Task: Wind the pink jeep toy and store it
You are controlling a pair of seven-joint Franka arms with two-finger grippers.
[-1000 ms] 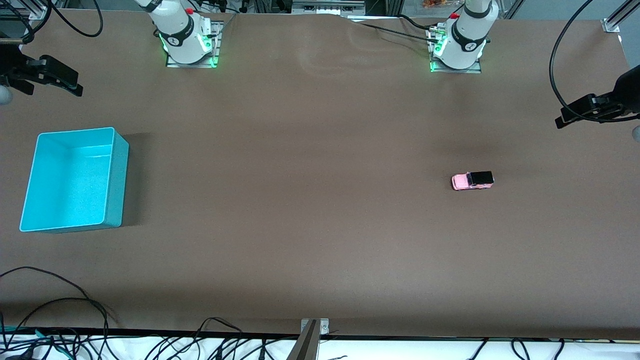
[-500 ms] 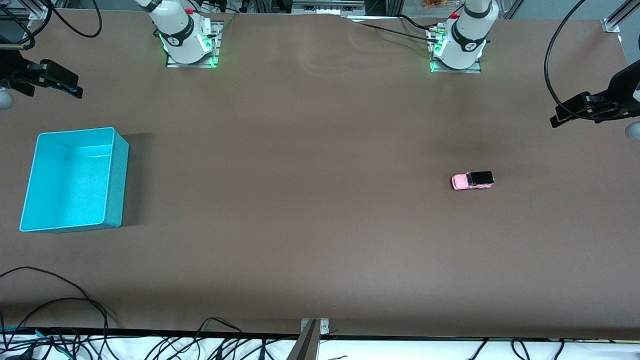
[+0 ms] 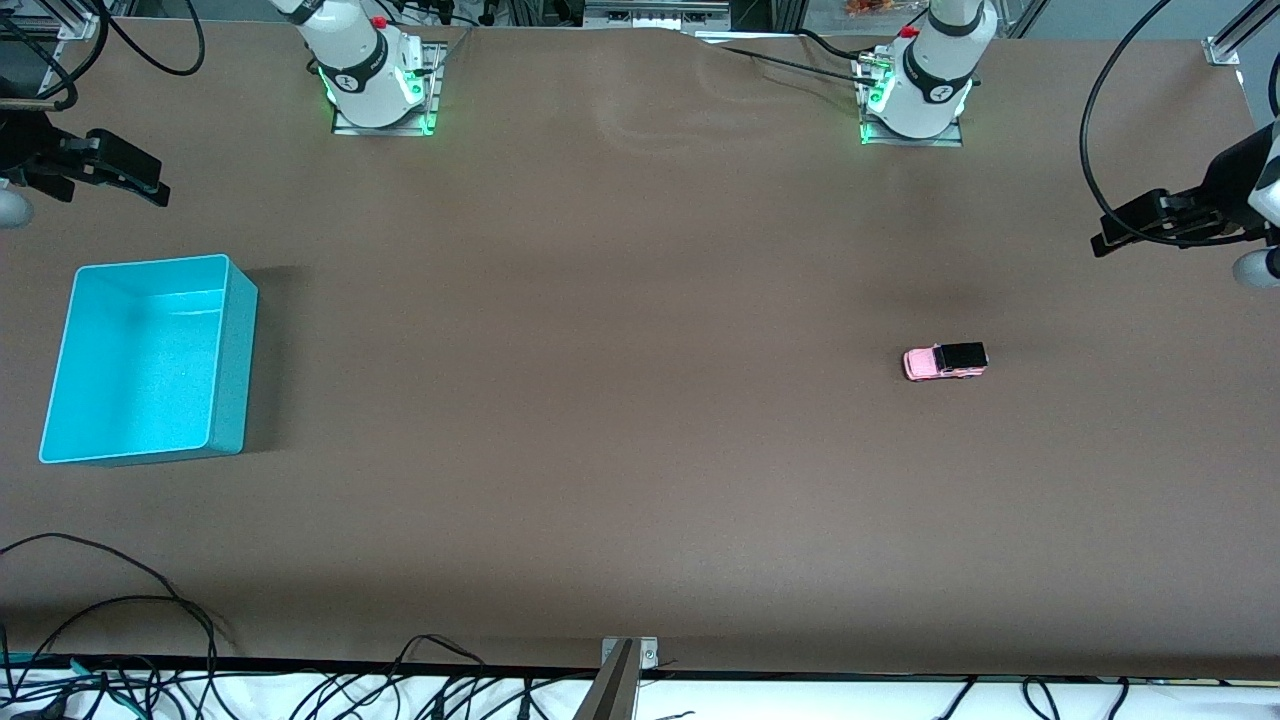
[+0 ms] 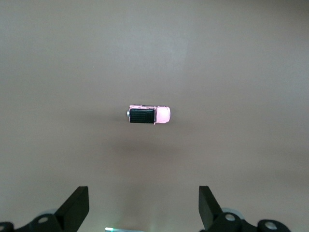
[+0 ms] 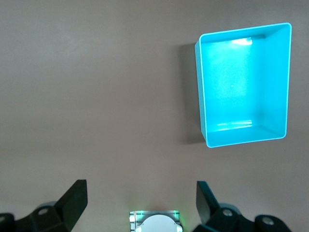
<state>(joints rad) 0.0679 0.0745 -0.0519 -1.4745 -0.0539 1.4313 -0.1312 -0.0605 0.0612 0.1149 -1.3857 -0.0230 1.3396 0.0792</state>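
The left gripper [image 4: 143, 208] has its fingers [image 4: 77, 205] spread wide with nothing between them, high over the surface [image 3: 640, 450] at the left arm's end. The right gripper [image 5: 141, 205] likewise has its fingers [image 5: 75, 200] spread wide and empty, high over the right arm's end of the surface. The pink jeep toy [image 3: 945, 361] sits on its wheels on the bare surface toward the left arm's end, black roof up, touched by neither gripper. A turquoise bin [image 3: 230, 350] stands open on the surface at the right arm's end, well apart from the toy, with nothing visible inside.
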